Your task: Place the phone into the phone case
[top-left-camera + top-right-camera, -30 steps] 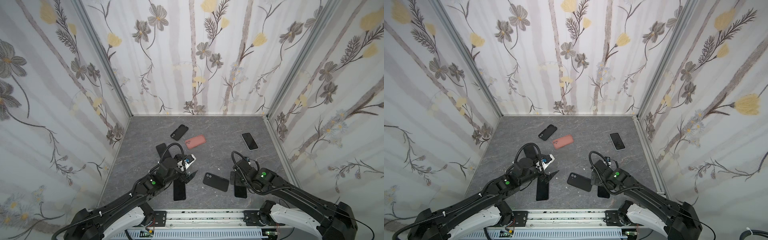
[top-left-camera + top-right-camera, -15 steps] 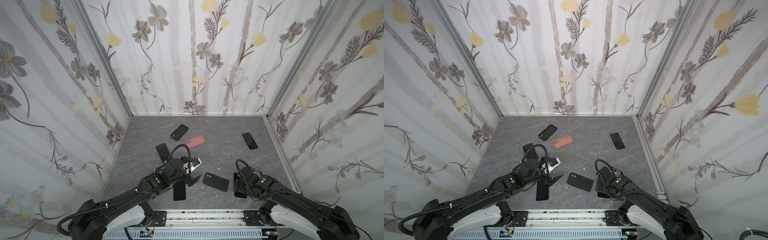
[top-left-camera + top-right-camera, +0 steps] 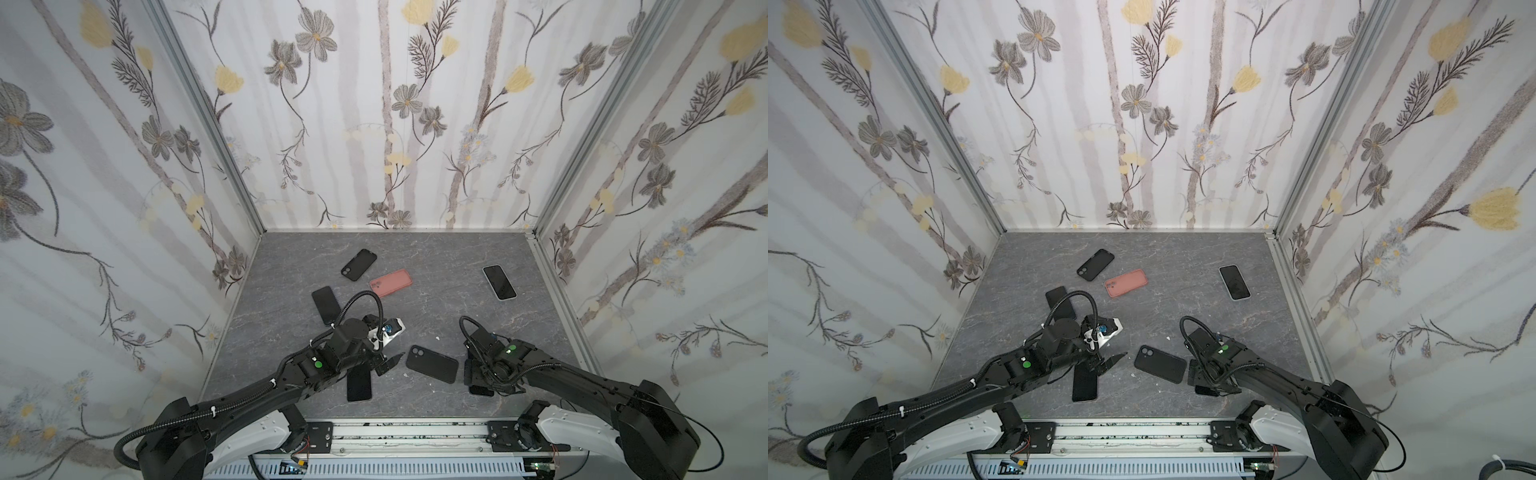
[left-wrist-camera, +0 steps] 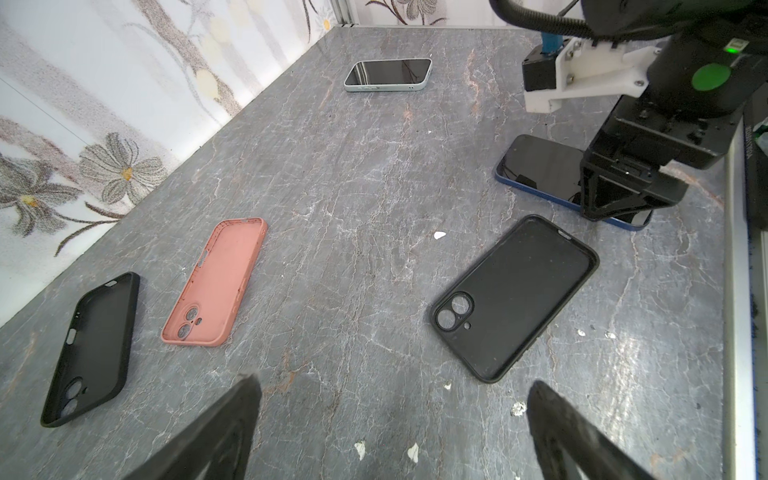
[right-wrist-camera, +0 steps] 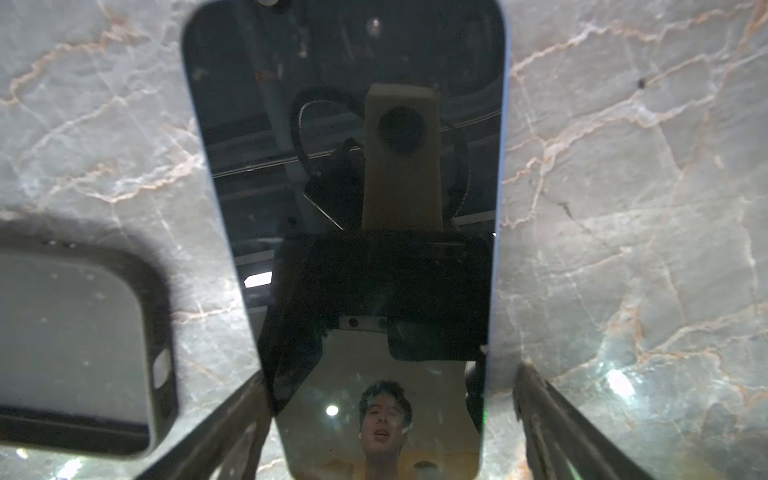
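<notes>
Phones (image 3: pixel 500 282) four, cases (image 3: pixel 432 363) three — two black, one pink.

Grey veined table (image 3: pixel 419 259), floral walls (image 3: pixel 374 124), pink case (image 4: pixel 216 282), blue-edged phone (image 4: pixel 538 168)

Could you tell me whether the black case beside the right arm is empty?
Empty: the black case lies open side up, bare inside and camera holes showing.
</notes>
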Motion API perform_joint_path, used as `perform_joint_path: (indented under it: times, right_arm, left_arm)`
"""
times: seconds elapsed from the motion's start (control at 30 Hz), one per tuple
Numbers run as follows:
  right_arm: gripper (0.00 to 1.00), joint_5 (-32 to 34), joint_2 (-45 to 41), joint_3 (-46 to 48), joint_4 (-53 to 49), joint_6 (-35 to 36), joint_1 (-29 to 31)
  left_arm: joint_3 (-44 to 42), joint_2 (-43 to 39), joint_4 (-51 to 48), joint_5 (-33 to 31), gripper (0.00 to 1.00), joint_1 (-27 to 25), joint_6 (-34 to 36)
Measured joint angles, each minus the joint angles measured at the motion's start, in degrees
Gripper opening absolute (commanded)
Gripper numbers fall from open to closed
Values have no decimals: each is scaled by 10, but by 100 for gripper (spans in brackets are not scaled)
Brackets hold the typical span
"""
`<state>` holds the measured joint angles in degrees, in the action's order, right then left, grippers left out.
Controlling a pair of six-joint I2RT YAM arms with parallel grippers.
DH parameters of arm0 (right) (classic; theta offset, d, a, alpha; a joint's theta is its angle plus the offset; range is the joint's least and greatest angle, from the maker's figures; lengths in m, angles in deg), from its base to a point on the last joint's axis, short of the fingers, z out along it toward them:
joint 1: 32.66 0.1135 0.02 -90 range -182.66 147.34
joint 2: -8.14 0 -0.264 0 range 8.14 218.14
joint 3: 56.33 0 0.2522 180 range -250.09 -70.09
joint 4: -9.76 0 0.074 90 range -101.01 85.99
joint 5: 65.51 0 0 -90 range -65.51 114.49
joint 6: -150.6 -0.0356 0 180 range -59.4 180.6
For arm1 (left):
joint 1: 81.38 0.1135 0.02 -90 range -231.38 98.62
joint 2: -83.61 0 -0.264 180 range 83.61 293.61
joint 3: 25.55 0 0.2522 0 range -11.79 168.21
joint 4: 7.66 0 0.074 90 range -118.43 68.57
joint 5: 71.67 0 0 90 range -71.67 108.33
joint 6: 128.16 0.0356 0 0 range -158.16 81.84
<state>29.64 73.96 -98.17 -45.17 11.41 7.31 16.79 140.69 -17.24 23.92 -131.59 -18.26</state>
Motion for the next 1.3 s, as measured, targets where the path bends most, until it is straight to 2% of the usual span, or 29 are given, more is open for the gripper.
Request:
perform_joint_path:
  times: [0.33,0.43,0.63,0.93,1.13,1.3]
  right_arm:
    - [74,-1,12,0,8,16,0]
    - [67,-2,20,-4,8,17,0]
    - [59,-7,28,-11,7,30,-3]
    - [45,-2,-2,-9,18,64,-3]
    - [42,19,-45,-6,53,75,-3]
    - [42,37,-76,-6,59,75,-3]
  left_arm:
    - [8,7,-2,-1,100,-2,5]
    - [26,19,-3,-9,100,-3,-9]
    - [60,43,-5,-40,100,-4,-48]
    - [125,110,-10,-79,100,-4,-168]
    - [171,192,-21,-80,100,-4,-243]
    - [243,263,-61,-81,100,-3,-283]
